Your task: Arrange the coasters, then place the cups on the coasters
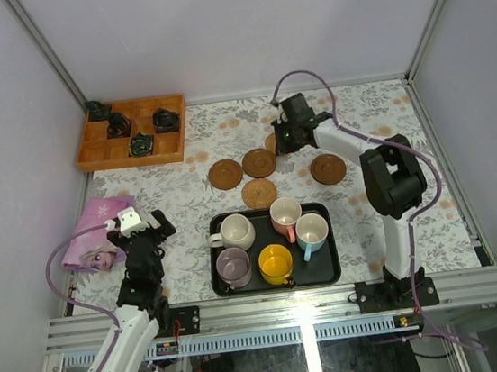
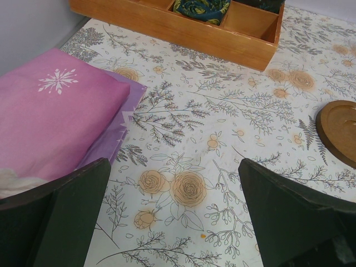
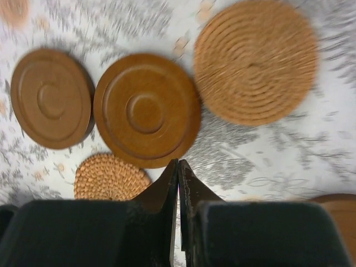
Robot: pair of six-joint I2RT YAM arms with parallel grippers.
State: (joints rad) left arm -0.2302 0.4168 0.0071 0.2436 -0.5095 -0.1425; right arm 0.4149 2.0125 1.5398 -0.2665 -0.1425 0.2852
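Note:
Several round brown coasters lie on the flowered cloth behind the tray: two dark ones, a woven one, one to the right. Another coaster is half hidden under my right gripper. In the right wrist view that gripper is shut on nothing, its tip just beside a dark coaster. The cups stand in the black tray: cream-white, pink-handled, blue-handled, lilac, yellow. My left gripper hangs open and empty left of the tray.
A wooden compartment box holding dark items sits at the back left. A pink cloth bag lies by the left wall, next to my left gripper. Grey walls and metal frame posts enclose the table.

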